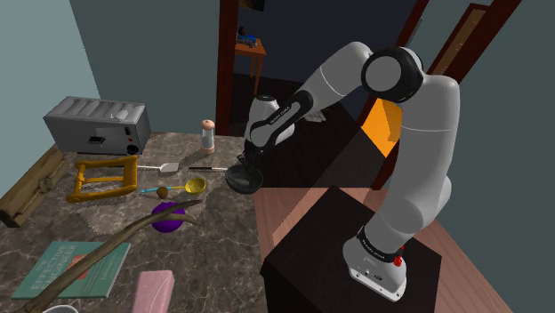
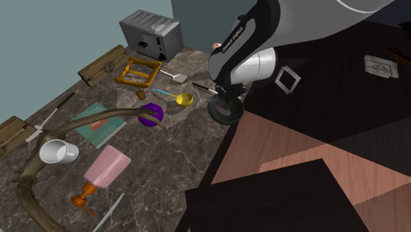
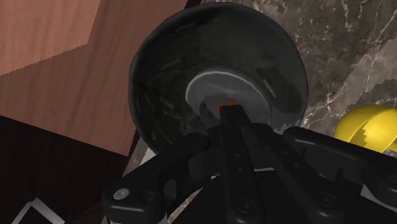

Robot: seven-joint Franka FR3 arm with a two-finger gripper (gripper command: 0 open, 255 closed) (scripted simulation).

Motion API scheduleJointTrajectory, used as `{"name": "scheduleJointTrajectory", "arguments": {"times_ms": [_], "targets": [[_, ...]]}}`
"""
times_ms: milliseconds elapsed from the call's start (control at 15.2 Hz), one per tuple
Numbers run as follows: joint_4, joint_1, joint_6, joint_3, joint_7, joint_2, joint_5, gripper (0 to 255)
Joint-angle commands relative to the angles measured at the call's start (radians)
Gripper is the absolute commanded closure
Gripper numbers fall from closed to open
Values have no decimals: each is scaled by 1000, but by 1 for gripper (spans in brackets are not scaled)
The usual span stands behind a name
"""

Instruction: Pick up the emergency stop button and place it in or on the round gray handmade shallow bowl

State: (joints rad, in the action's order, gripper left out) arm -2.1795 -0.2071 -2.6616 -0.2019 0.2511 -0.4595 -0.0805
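Observation:
A dark round shallow bowl sits at the edge of the marble counter, also seen in the shoulder view and the second exterior view. My gripper hangs low over the bowl's middle. Its fingers are shut together. A tiny orange-red bit, the emergency stop button, peeks out at the fingertips, above the bowl's pale inner ring. The rest of the button is hidden by the fingers.
A yellow scoop lies just beside the bowl. Further off are a purple object, a wooden frame, a toaster, a book, a pink pump bottle and a long branch. The counter drops off right by the bowl.

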Motion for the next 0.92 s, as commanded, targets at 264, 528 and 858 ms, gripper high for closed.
{"name": "scheduleJointTrajectory", "arguments": {"times_ms": [264, 528, 858], "targets": [[170, 387, 77, 263, 454, -126, -304, 0], [349, 561, 202, 369, 657, -275, -418, 0], [367, 548, 162, 377, 661, -329, -425, 0]]}}
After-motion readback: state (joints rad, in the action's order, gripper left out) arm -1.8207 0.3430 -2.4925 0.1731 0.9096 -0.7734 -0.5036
